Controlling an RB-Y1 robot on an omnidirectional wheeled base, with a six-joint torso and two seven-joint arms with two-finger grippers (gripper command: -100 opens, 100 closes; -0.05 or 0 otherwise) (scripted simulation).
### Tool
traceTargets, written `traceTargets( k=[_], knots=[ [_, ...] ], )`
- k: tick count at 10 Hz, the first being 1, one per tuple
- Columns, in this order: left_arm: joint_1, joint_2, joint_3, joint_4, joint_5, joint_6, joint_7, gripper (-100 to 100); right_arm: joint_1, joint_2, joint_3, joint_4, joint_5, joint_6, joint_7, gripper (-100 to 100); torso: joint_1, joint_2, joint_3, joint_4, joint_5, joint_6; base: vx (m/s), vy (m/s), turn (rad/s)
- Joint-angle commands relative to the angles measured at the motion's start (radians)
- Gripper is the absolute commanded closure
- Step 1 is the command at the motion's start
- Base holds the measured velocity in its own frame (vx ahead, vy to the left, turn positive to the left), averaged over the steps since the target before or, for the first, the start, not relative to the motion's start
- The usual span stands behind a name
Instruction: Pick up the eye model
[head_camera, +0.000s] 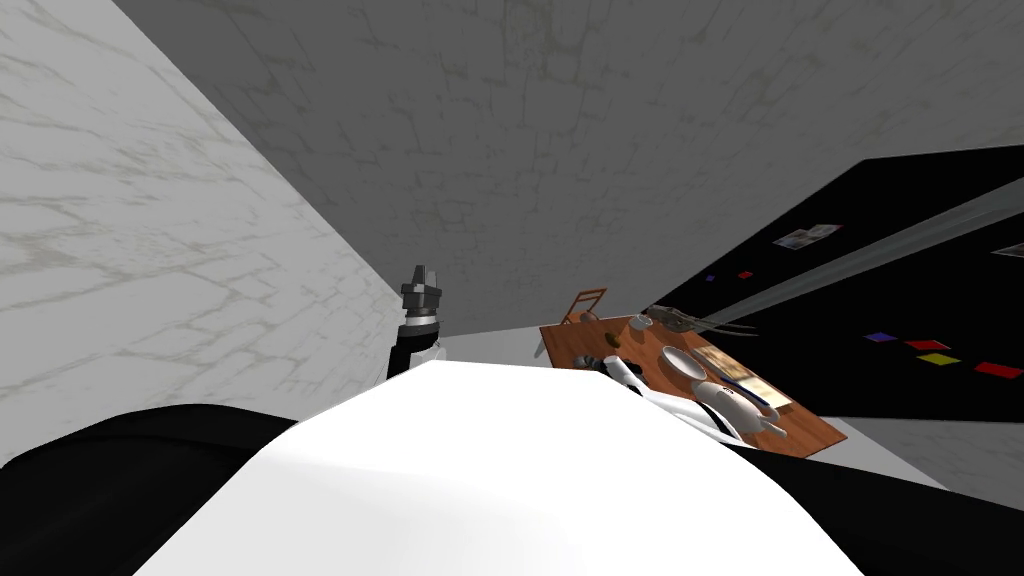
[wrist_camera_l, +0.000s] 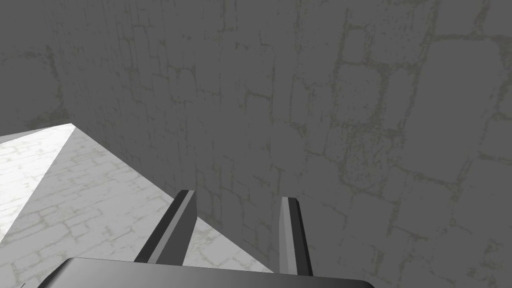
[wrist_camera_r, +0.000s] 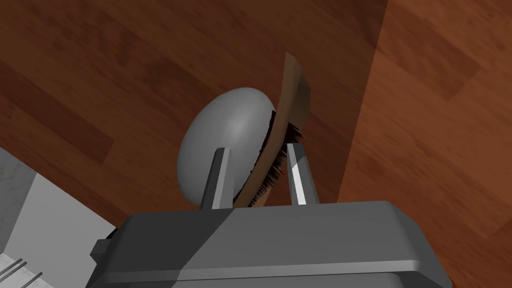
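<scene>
At frame centre, the eye model (wrist_camera_r: 225, 130) lies just beyond the right gripper (wrist_camera_r: 257, 149) fingers over the wooden tabletop (wrist_camera_r: 100, 75). The left gripper (wrist_camera_l: 235, 205) fingers are held apart, idle.

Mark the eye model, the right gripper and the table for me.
eye model (wrist_camera_r: 220, 130): right wrist view, on its grey dome.
right gripper (wrist_camera_r: 257, 149): right wrist view, midway between its fingertips.
table (wrist_camera_r: 100, 75): right wrist view, bare wooden top.

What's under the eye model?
Brown wooden table spreads beneath the grey eye model, just beyond the right pincer. The model covers the spot directly below, so whether it touches cannot be told.
</scene>
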Motion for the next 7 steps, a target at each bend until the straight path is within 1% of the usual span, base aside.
traceTargets(
  k=[1, 4, 6, 7],
  knots=[
    [0.000, 0.000, 0.000, 0.000, 0.000, 0.000, 0.000, 0, -0.005, -0.002, -0.011, 0.011, -0.010, 0.005, 0.031, 100, 0.000, 0.000, 0.000, 0.000, 0.000, 0.000, 0.019, 0.034, -0.039],
    [0.000, 0.000, 0.000, 0.000, 0.000, 0.000, 0.000, 0, -0.010, -0.019, -0.052, 0.018, -0.026, 0.037, 0.105, 100, 0.001, 0.000, 0.000, 0.001, 0.001, -0.001, 0.024, 0.044, -0.070],
    [0.000, 0.000, 0.000, 0.000, 0.000, 0.000, 0.000, 0, -0.008, -0.018, -0.049, 0.016, -0.023, 0.036, 0.095, 100, 0.001, 0.000, 0.001, 0.001, 0.001, -0.002, 0.013, 0.024, -0.018],
    [0.000, 0.000, 0.000, 0.000, 0.000, 0.000, 0.000, 0, -0.008, -0.018, -0.050, 0.017, -0.024, 0.037, 0.100, 0, 0.000, 0.001, 0.001, 0.001, 0.000, -0.002, 0.000, 0.000, 0.000]
  ],
)
